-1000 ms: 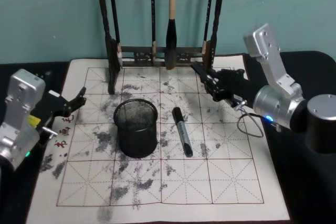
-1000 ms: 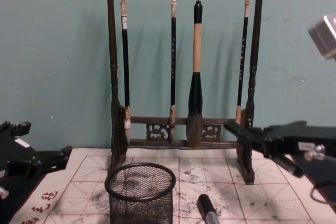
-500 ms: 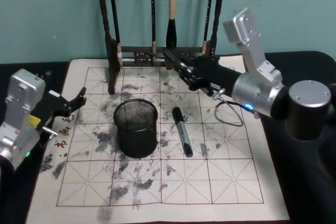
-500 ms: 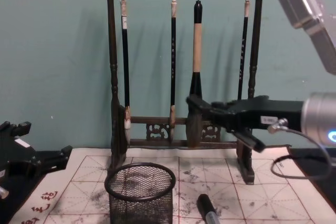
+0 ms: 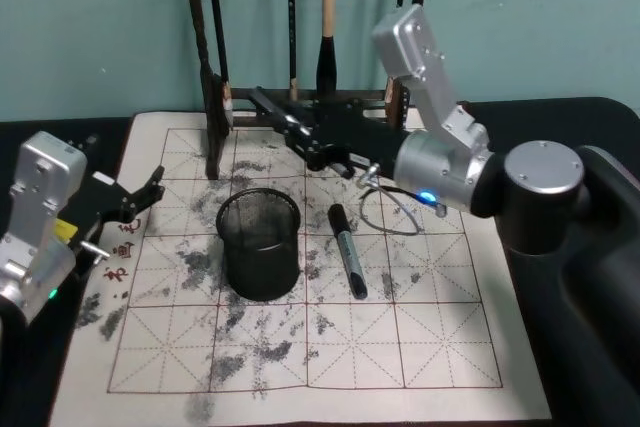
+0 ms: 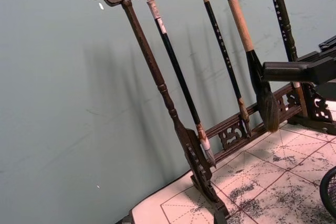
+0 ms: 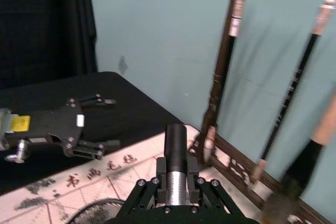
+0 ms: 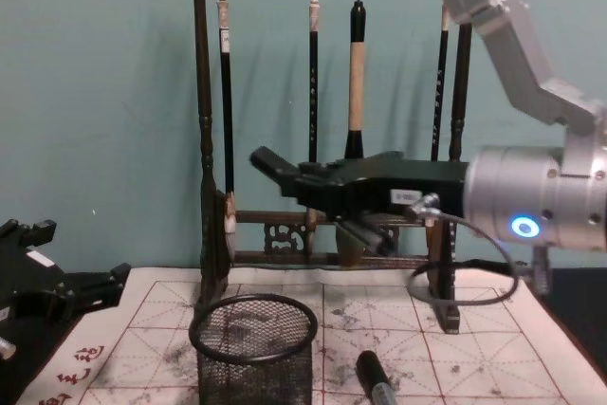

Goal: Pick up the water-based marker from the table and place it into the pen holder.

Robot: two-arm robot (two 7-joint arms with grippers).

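The water-based marker (image 5: 348, 250), black with a grey barrel, lies flat on the ink-stained mat just right of the pen holder (image 5: 260, 245), and its cap end shows in the chest view (image 8: 375, 381). The pen holder (image 8: 254, 348) is a round black mesh cup that stands upright with nothing inside. My right gripper (image 5: 290, 130) reaches leftward above the mat, behind the holder and in front of the brush rack. It is closed on a second marker, seen from the side in the chest view (image 8: 315, 198). My left gripper (image 5: 130, 209) rests open at the mat's left edge.
A tall dark wooden brush rack (image 8: 327, 120) with several hanging brushes stands at the back of the mat, close behind the right gripper. The gridded paper mat (image 5: 420, 347) lies on a black table. A cable loop (image 5: 385, 212) hangs from the right wrist near the marker.
The right arm has swung left across the back of the mat, from the right side to behind the pen holder. The left arm, marker and holder have stayed put.
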